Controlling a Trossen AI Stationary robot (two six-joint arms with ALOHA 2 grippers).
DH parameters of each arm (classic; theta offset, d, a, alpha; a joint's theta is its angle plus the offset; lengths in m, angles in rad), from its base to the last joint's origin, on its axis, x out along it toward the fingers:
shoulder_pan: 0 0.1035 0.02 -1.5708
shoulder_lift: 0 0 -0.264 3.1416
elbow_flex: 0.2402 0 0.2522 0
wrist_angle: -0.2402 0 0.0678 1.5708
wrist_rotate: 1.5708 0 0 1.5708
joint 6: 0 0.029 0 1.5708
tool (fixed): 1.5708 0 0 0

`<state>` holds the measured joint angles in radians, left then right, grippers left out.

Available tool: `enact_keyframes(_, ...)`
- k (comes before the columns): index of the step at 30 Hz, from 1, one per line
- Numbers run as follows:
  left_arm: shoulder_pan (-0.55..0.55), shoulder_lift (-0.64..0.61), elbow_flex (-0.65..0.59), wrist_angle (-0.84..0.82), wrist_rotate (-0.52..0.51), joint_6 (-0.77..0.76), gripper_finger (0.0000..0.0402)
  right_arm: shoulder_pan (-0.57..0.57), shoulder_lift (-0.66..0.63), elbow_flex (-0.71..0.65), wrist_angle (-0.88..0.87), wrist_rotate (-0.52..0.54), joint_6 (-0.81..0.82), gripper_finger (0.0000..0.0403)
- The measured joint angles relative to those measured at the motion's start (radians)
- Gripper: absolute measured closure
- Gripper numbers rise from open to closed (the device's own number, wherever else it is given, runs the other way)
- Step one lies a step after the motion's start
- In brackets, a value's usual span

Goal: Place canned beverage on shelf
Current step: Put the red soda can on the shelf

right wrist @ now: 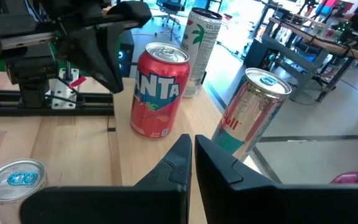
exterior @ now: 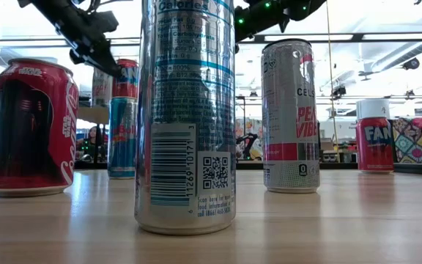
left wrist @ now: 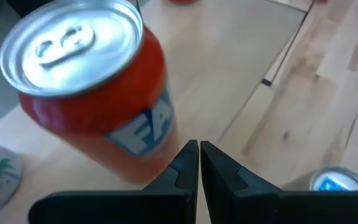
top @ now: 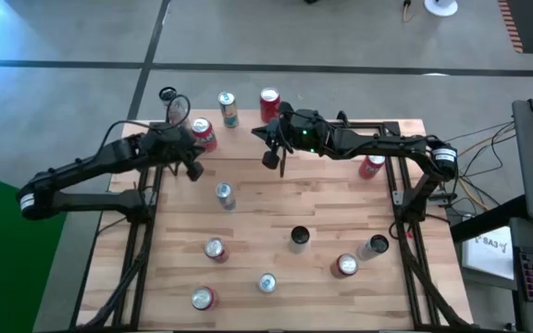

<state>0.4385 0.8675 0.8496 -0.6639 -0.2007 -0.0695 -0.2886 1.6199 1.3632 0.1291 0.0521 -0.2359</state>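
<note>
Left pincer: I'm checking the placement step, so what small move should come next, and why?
Probably nudge the red Fanta can farther back on the shelf with the left pincer. Its fingers are shut with nothing between them, and the can stands upright on the shelf on its own, but it still needs to go a little farther back.

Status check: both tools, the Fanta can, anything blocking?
Left tool shut, empty, beside Fanta can. Right tool shut, empty. Fanta can upright on shelf. Nothing blocking.

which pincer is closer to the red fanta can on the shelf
Left. The left pincer is shut right beside the red Fanta can on the light wood shelf; the right pincer is shut farther off, toward the shelf's middle.
</note>
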Motion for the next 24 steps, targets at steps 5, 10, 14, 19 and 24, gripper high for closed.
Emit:
enact_keyframes(5,0.002,0.016,-0.008,0.053,-0.001,0.008,0.0401,0.000,0.000,0.000,0.000,0.000,-0.002,0.0390)
enact_keyframes(10,0.001,0.025,-0.009,0.051,-0.106,0.013,0.0402,0.000,0.000,0.000,-0.004,0.000,-0.002,0.0390)
enact_keyframes(14,0.003,0.024,-0.009,0.051,-0.133,0.026,0.0402,0.000,0.000,0.000,-0.005,0.000,-0.002,0.0390)
enact_keyframes(19,0.010,0.024,-0.009,0.045,-0.174,0.027,0.0402,0.000,0.000,0.000,-0.011,0.000,-0.001,0.0390)
enact_keyframes(24,0.011,0.024,-0.009,0.042,-0.211,0.027,0.0402,0.000,0.000,0.000,-0.021,0.000,0.000,0.0390)
